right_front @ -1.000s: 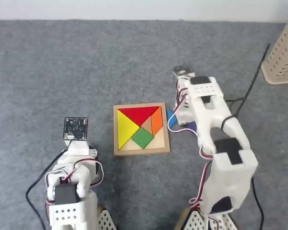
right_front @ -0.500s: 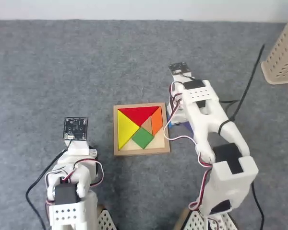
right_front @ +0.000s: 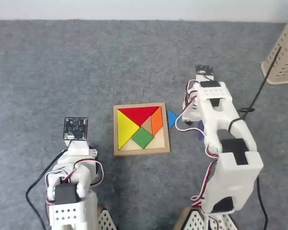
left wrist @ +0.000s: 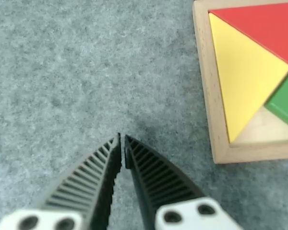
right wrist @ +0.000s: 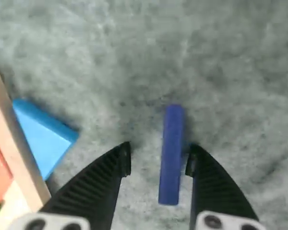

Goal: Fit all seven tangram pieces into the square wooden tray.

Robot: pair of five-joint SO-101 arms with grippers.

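While the right hand (right wrist: 157, 148) stands spread, the dark blue piece (right wrist: 173, 143) sits between its fingers, nearer one.

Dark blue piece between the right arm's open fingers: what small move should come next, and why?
Probably closing the right end effector on the dark blue piece. The piece stands on its edge on the carpet between the open fingers, not yet gripped, and the wooden tray has bare spots to fill.

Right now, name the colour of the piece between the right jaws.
Dark blue piece; right wrist view.
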